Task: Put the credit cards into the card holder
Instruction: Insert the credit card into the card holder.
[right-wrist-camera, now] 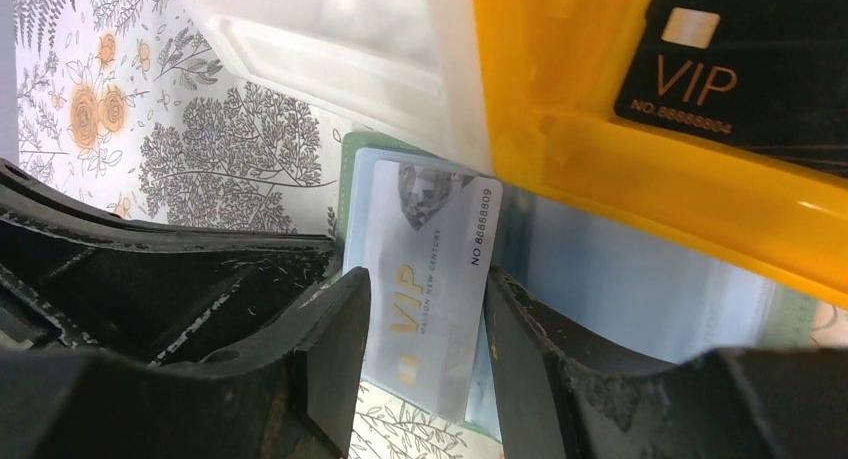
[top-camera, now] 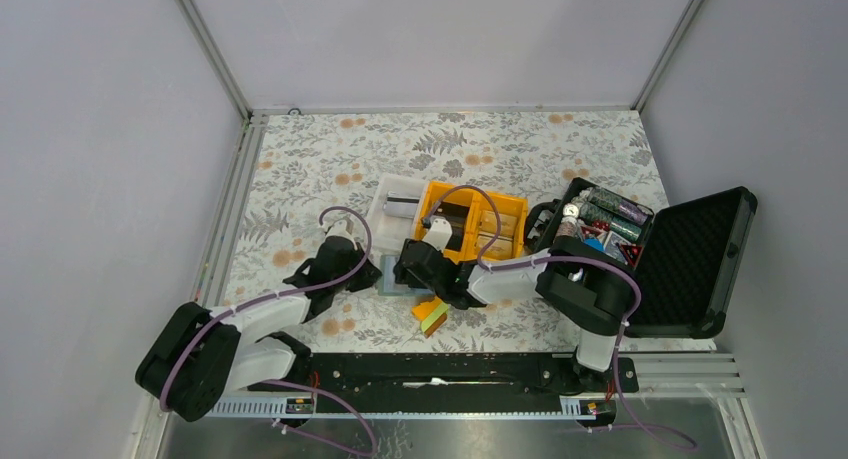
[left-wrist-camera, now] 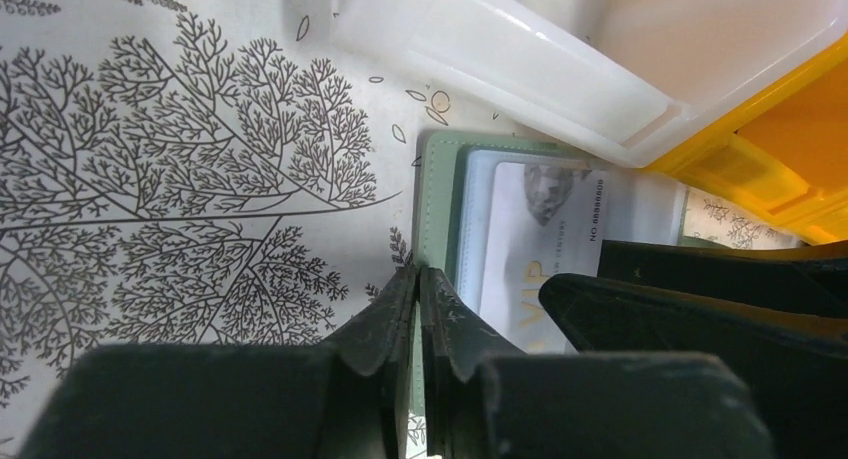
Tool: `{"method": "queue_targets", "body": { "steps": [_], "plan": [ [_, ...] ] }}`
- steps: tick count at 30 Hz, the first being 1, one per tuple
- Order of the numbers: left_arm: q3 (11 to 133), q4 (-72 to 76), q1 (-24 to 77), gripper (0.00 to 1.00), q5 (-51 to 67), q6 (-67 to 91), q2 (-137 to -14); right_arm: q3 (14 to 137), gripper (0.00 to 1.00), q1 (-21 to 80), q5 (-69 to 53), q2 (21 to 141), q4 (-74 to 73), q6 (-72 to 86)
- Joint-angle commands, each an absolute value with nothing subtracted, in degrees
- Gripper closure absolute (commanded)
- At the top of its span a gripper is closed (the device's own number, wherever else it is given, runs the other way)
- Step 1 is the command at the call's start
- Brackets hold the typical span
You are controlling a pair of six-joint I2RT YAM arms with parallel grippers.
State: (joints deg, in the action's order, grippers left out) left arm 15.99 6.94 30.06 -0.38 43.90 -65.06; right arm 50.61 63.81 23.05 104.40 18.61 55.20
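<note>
The grey-green card holder [left-wrist-camera: 437, 199] lies open on the floral table, up against a white tray and a yellow bin. Its light-blue inner panel [right-wrist-camera: 640, 269] faces up. My left gripper [left-wrist-camera: 418, 274] is shut on the holder's green left edge. My right gripper [right-wrist-camera: 428, 289] is letting go of a white VIP card [right-wrist-camera: 430, 249], which lies in the holder's clear pocket. The same card shows in the left wrist view [left-wrist-camera: 545, 229]. A black VIP card [right-wrist-camera: 740, 69] lies in the yellow bin. Tan cards are in the yellow bin too.
The white tray [top-camera: 385, 204] and the yellow bin [top-camera: 505, 219] stand just behind the holder. An orange-yellow-green wedge block [top-camera: 432, 314] lies near the right gripper. The open black foam-lined case [top-camera: 690, 259] with bottles, cans and packets stands at the right.
</note>
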Motion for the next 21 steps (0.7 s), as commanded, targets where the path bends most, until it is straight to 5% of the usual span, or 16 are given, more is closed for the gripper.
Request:
{"method": "queue_targets", "body": {
  "steps": [1, 14, 21],
  "plan": [
    [14.3, 10.2, 30.1, 0.94, 3.1, 42.9, -67.5, 54.6, 0.48, 64.4, 20.8, 106.9, 18.1, 53.6],
    [14.4, 7.8, 30.1, 0.99, 2.4, 44.5, -64.4, 54.0, 0.37, 64.5, 20.6, 104.1, 17.4, 52.2],
    [18.8, -1.6, 29.7, 0.71, 0.2, 43.6, -57.4, 49.3, 0.22, 64.5, 21.6, 91.9, 15.4, 46.0]
  ]
}}
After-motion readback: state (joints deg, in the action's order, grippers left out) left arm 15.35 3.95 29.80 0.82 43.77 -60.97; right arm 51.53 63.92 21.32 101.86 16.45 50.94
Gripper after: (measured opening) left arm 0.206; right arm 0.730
